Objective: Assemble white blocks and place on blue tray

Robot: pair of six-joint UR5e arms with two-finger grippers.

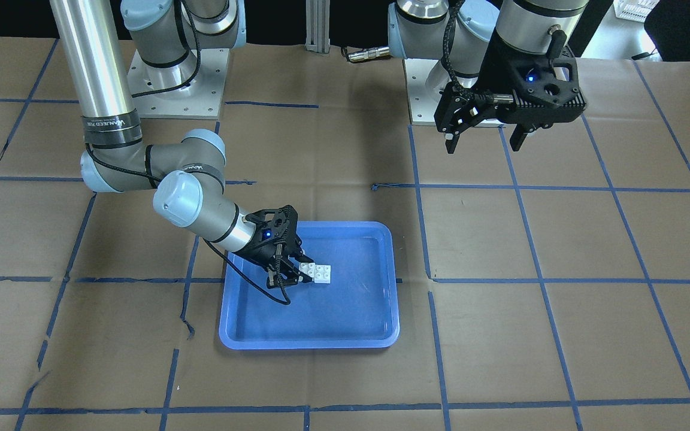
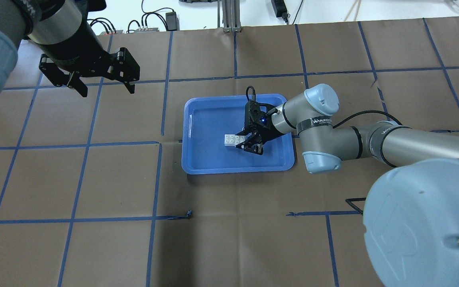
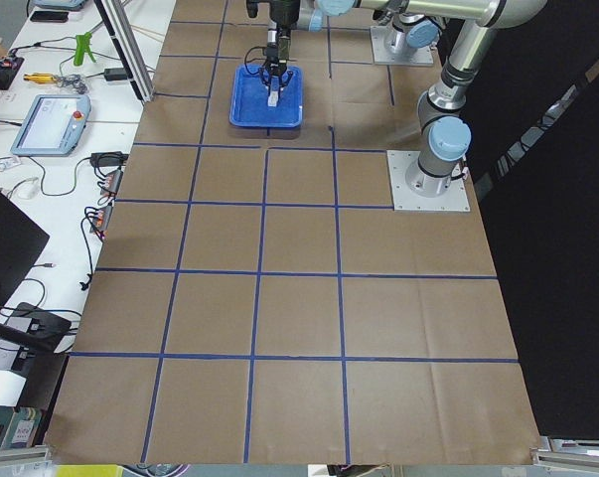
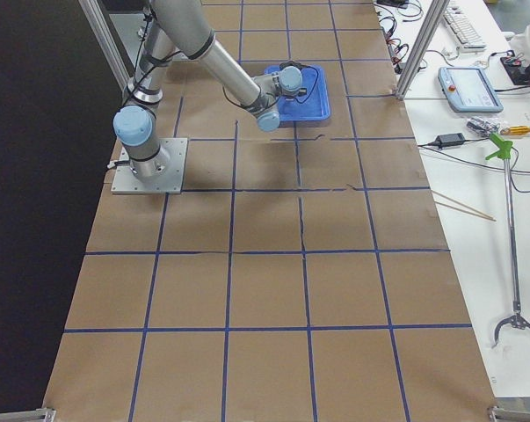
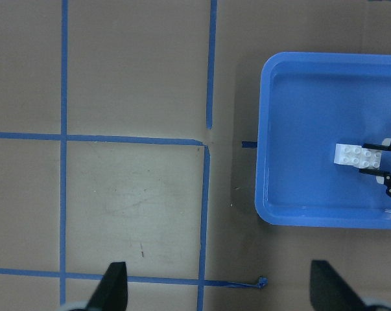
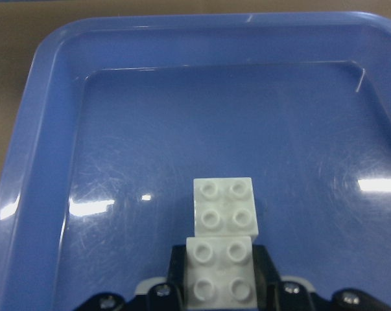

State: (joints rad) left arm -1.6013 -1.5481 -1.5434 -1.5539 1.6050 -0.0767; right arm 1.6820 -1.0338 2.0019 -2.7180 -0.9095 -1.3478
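Jaws of right gripper point(image 2: 248, 144) pinched on near end of white blocks point(image 6: 222, 214), low inside blue tray point(image 2: 213, 127) near middle of table point(image 2: 94, 179); left gripper point(image 2: 106, 91) spread wide, empty, high toward left edge.

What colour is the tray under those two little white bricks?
The tray is bright blue all over; it shows best in the right wrist view.

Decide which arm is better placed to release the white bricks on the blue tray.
Right. The right pincer grips the small white studded plastic bricks inside the rim of the rectangular bright blue plastic tray; the left pincer hangs open, far aside.
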